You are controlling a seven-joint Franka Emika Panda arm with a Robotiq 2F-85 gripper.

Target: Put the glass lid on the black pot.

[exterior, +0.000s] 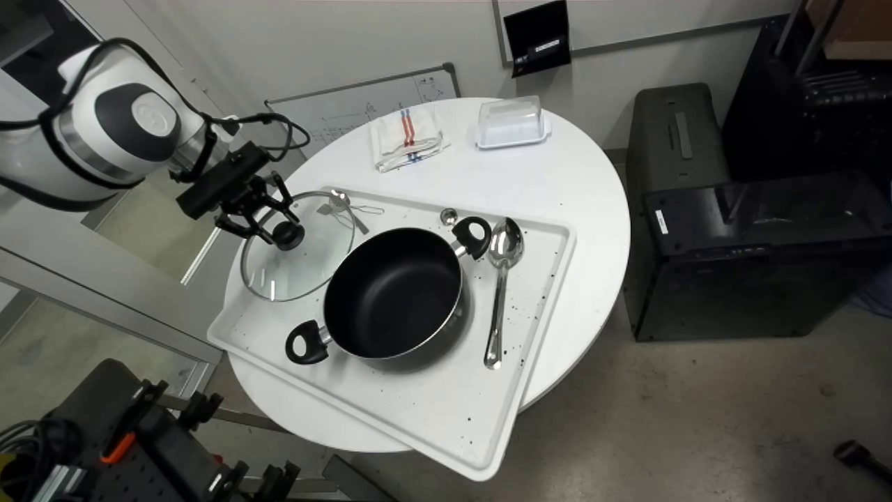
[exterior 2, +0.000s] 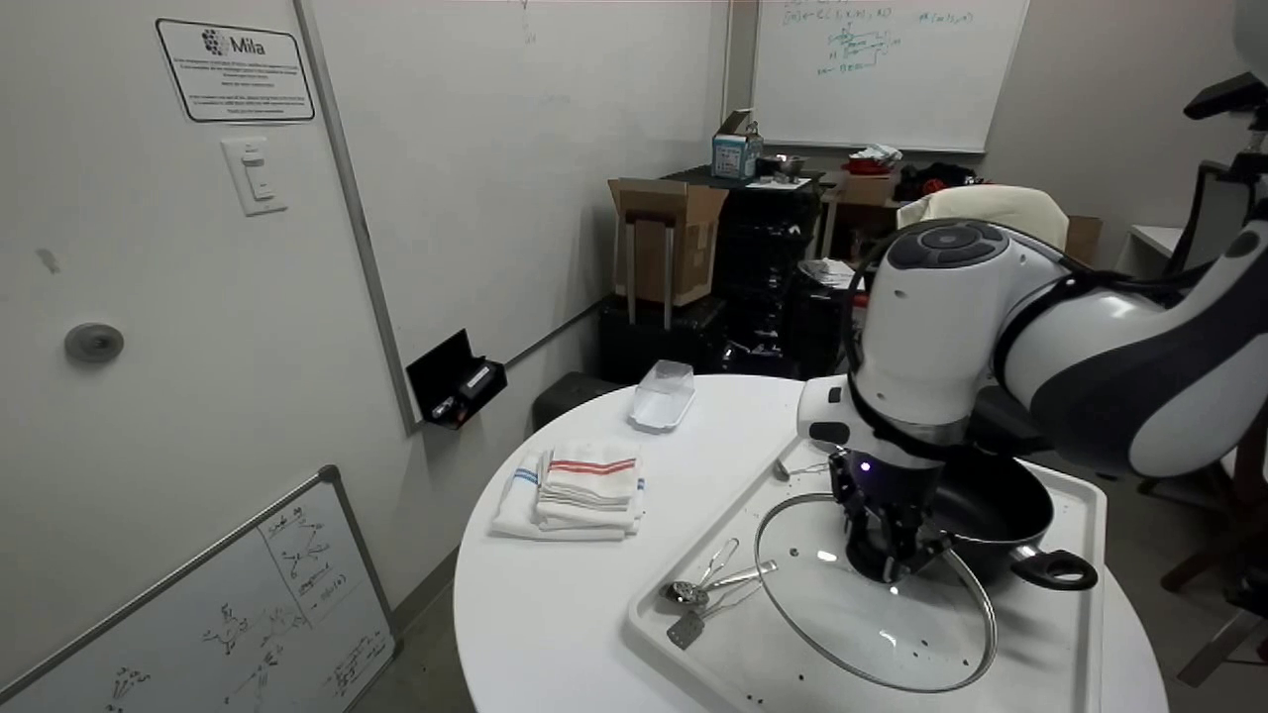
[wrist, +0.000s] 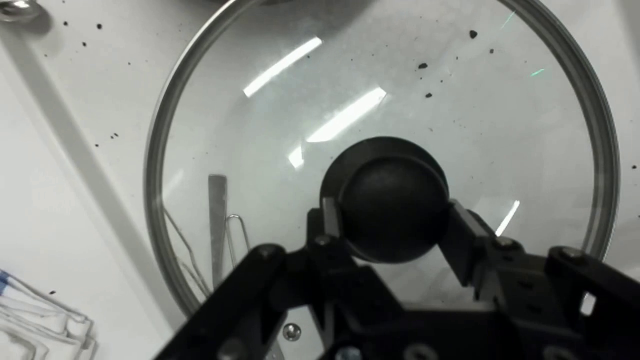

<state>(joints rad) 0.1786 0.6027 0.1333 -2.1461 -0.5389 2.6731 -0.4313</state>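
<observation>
The glass lid (exterior: 320,254) has a metal rim and a black knob (exterior: 288,236). It also shows in an exterior view (exterior 2: 872,634) and in the wrist view (wrist: 525,135). My gripper (exterior: 280,226) has a finger on each side of the knob, and both appear to touch it; in the wrist view the gripper (wrist: 392,207) is shut on it. The lid looks tilted and raised above the tray, beside the pot. The black pot (exterior: 394,293) stands uncovered on the tray; my arm partly hides the pot (exterior 2: 996,505) in an exterior view.
A white tray (exterior: 432,418) lies on the round table (exterior: 599,209). A large spoon (exterior: 499,279) lies right of the pot. Small utensils (exterior 2: 688,599) lie partly under the lid. Folded towels (exterior: 408,136) and a clear-lidded dish (exterior: 512,124) sit at the back.
</observation>
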